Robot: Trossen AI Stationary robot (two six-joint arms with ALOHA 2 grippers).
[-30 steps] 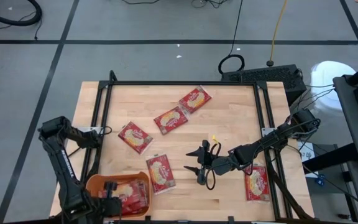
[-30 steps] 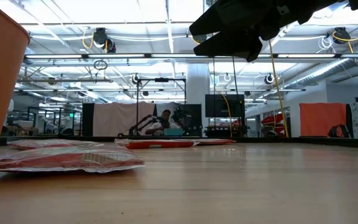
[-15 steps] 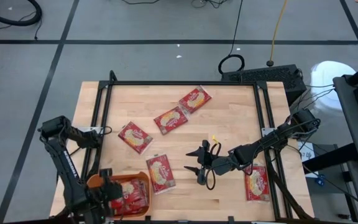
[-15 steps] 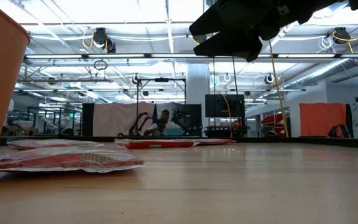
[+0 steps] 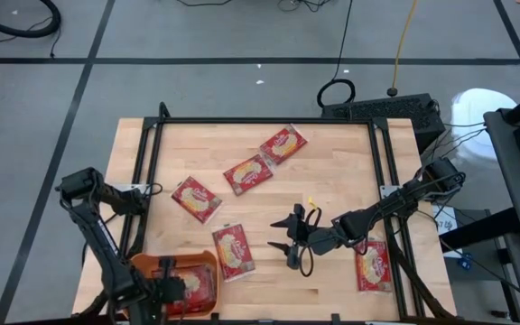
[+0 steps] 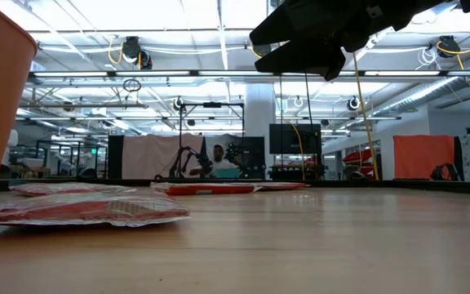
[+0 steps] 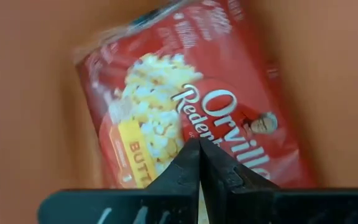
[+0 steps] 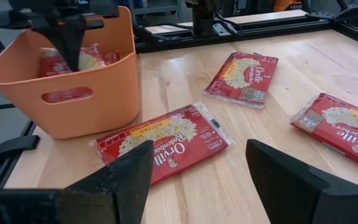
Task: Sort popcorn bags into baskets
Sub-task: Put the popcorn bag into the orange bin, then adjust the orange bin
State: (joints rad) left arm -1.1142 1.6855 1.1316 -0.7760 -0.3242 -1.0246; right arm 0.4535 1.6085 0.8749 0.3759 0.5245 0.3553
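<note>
The orange basket (image 5: 143,267) stands at the table's near left corner with red popcorn bags (image 5: 199,285) inside. My left gripper (image 5: 164,285) hangs over it, fingers shut and pointing down into it; its wrist view shows a bag's printed face (image 7: 166,99) just beyond the fingertips (image 7: 199,146). Several more bags lie flat on the wood: one beside the basket (image 5: 233,251), three toward the far side (image 5: 196,199) (image 5: 248,173) (image 5: 283,144), one by the right rail (image 5: 372,264). My right gripper (image 5: 283,233) hovers open mid-table. My left gripper comes from above with its shut fingers pointing at the printed face of a bag (image 7: 185,124) that lies in the basket. I cannot tell whether the tips touch it.
Black metal rails (image 5: 147,181) run along the table's left, far and right sides. The basket's wall (image 8: 73,93) has a handle slot. Bare wood lies between my right gripper and the nearest bag (image 8: 166,143). The room beyond the far edge holds equipment and a person (image 6: 217,155).
My left gripper has moved a little toward the table's near edge and lower over the basket. The basket has shifted slightly with it. My right arm has kept still.
</note>
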